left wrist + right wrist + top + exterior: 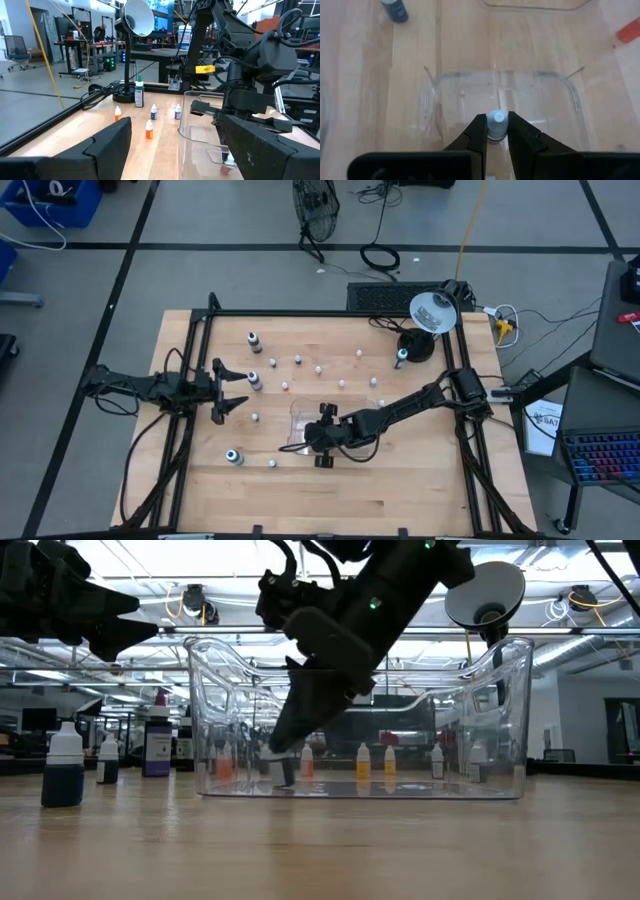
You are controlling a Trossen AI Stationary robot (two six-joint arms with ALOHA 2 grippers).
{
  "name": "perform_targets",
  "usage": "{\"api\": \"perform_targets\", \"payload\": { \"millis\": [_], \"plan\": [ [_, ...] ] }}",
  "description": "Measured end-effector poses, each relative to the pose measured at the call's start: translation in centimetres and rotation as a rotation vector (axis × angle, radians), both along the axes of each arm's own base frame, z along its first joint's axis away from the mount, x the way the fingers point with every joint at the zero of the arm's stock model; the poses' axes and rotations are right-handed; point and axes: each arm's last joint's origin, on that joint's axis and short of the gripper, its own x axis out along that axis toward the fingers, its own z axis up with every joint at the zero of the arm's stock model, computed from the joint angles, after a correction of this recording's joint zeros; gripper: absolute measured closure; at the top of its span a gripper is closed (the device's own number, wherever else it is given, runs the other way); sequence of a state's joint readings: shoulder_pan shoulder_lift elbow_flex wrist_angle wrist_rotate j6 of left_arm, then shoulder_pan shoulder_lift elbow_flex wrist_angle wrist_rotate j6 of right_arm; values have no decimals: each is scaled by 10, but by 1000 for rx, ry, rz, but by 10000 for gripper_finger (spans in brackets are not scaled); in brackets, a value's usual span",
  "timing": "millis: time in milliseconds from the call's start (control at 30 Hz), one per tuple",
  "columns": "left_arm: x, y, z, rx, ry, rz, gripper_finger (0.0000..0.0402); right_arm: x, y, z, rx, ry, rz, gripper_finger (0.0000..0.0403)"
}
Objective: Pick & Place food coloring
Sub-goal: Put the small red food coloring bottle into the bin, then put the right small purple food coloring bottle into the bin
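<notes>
Right tool [495, 131] grips small bottle [496, 123] inside tray [572, 97].

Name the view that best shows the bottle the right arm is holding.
Right wrist view: the small bottle sits clamped between the right gripper fingers, white cap up, above the clear tray. The low view shows it through the tray wall; the high view hides it.

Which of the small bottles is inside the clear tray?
The white-capped bottle clamped in the right pincer, held within the clear tray; all others stand outside on the table.
</notes>
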State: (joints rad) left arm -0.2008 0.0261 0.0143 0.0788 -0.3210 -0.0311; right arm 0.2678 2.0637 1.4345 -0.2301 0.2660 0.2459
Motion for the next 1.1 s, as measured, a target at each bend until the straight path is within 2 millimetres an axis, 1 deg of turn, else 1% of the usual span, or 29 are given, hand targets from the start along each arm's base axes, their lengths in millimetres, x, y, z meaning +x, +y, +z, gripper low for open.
{"api": "perform_targets", "payload": {
  "millis": [100, 133, 300, 400, 500, 600, 733, 833, 900, 1000, 1100],
  "plan": [
    [0, 0, 0, 0, 0, 0, 91, 1, 0, -1, 15, -19, -5, 360],
    [0, 0, 0, 0, 0, 0, 91, 1, 0, -1, 18, -23, -6, 353],
    [0, 0, 0, 0, 0, 0, 91, 0, 1, -2, 35, -20, -19, 279],
    [0, 0, 0, 0, 0, 0, 92, -1, 1, 1, 41, -22, -27, 250],
    [0, 0, 0, 0, 0, 0, 92, -3, 1, 11, 41, -35, -24, 239],
    [0, 0, 0, 0, 0, 0, 92, -8, 0, 31, 48, -67, -23, 239],
    [0, 0, 0, 0, 0, 0, 91, -29, -4, 66, 38, -39, -36, 248],
    [0, 0, 0, 0, 0, 0, 91, -55, -11, 93, 7, 18, -116, 254],
    [0, 0, 0, 0, -2, 0, 92, -77, -18, 110, 1, 72, -201, 257],
    [0, 0, 0, 0, 0, 0, 91, -109, -31, 128, 28, 169, -347, 257],
    [0, 0, 0, 0, 0, 0, 91, -134, -45, 138, 36, 256, -484, 252]
  ]
}}
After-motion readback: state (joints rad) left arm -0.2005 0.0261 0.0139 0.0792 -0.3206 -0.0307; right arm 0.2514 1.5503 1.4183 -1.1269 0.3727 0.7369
